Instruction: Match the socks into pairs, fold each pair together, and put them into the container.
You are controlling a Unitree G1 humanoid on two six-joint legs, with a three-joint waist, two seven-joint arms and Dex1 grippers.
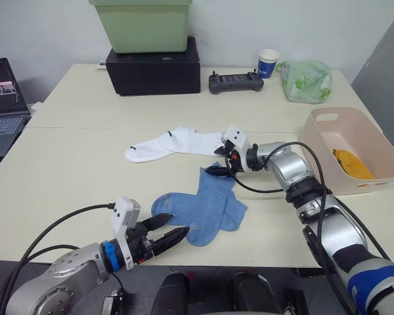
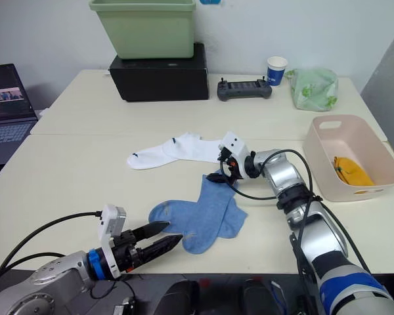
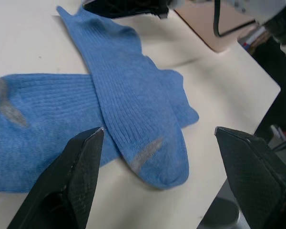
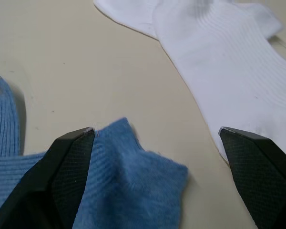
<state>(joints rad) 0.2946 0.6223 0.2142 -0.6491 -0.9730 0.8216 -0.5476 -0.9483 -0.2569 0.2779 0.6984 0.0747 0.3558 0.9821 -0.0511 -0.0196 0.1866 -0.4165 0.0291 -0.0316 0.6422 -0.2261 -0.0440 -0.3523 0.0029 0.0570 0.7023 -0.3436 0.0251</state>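
1. Orange pair is already stowed in the container.
2. Blue socks are overlapped, unfolded, between the spread left gripper and spread right gripper.
3. White socks remain untouched.

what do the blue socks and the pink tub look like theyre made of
Blue socks: soft knit fabric, likely cotton blend, judging by fine ribbing and a fuzzy matte surface. Pink tub: probably moulded plastic, given smooth, slightly glossy walls, rounded corners and a cut-out handle slot.
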